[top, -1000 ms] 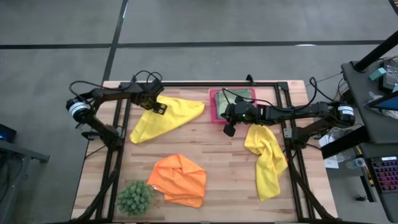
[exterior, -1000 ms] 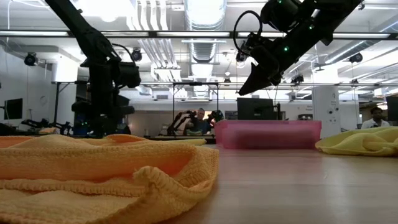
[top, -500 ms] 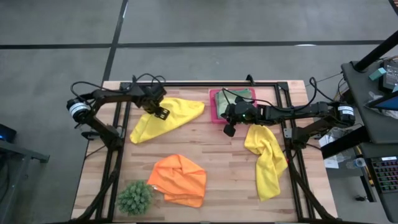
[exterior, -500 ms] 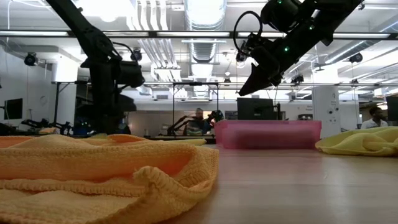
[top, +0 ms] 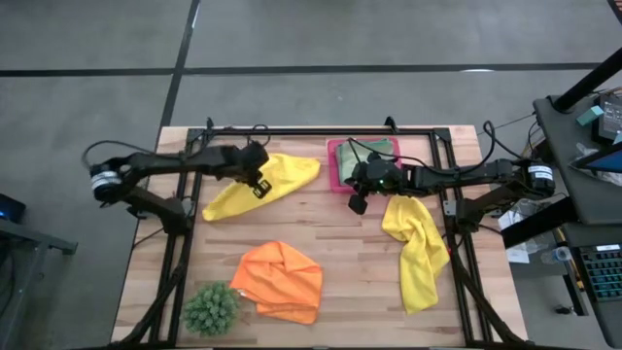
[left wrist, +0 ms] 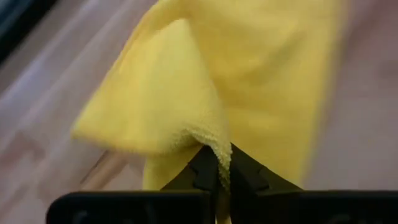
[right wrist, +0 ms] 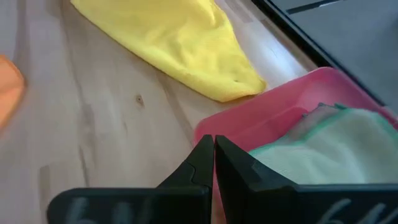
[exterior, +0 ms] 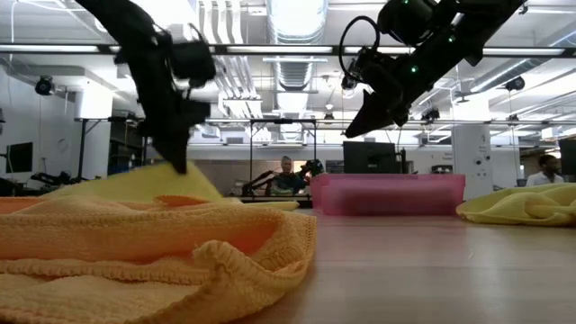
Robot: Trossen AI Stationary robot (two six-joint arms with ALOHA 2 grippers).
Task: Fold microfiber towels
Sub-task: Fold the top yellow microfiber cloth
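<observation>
I can read no text, label, brand, number or sign in any view. My towels, the tray and the desk carry no markings. The screens and equipment in the room behind the desk are too small to read.
</observation>
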